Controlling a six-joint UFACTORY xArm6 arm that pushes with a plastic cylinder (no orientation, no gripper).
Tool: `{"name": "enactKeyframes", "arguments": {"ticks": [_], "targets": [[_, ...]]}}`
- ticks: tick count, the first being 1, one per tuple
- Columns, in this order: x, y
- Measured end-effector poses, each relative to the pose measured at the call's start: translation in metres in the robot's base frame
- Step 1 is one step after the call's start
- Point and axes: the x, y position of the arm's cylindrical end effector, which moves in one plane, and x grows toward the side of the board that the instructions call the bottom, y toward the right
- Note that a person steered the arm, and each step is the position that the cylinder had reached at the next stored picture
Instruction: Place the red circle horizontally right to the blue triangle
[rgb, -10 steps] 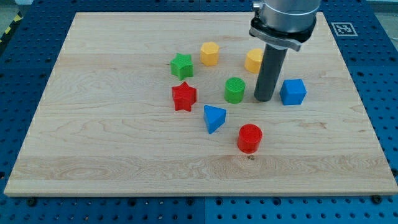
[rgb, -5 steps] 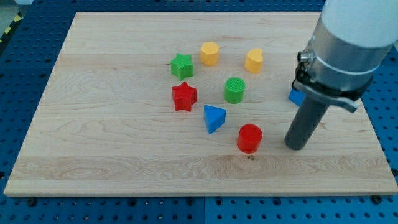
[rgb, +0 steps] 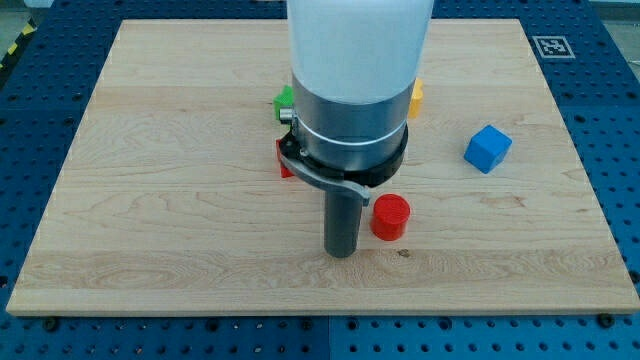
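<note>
The red circle (rgb: 390, 217) is a short red cylinder lying on the wooden board (rgb: 150, 200) a little below its middle. My tip (rgb: 343, 251) rests on the board just left of and slightly below the red circle, close to it. The arm's body hides the blue triangle, which does not show. Only slivers of the green star (rgb: 284, 100), the red star (rgb: 283, 160) and a yellow block (rgb: 414, 97) show around the arm.
A blue cube (rgb: 487, 148) sits at the view's right, apart from the others. The other yellow block and the green cylinder are hidden behind the arm. A fiducial marker (rgb: 551, 46) sits at the board's top right corner.
My tip has swung from the red circle's right, below the blue cube, round to the circle's lower left. The red circle has shifted slightly left and up. The arm now covers the middle blocks.
</note>
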Motion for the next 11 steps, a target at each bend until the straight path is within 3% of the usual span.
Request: {"name": "enactKeyframes", "arguments": {"ticks": [7,11], "targets": [[-0.017,0.02],[-0.017,0.062]]}}
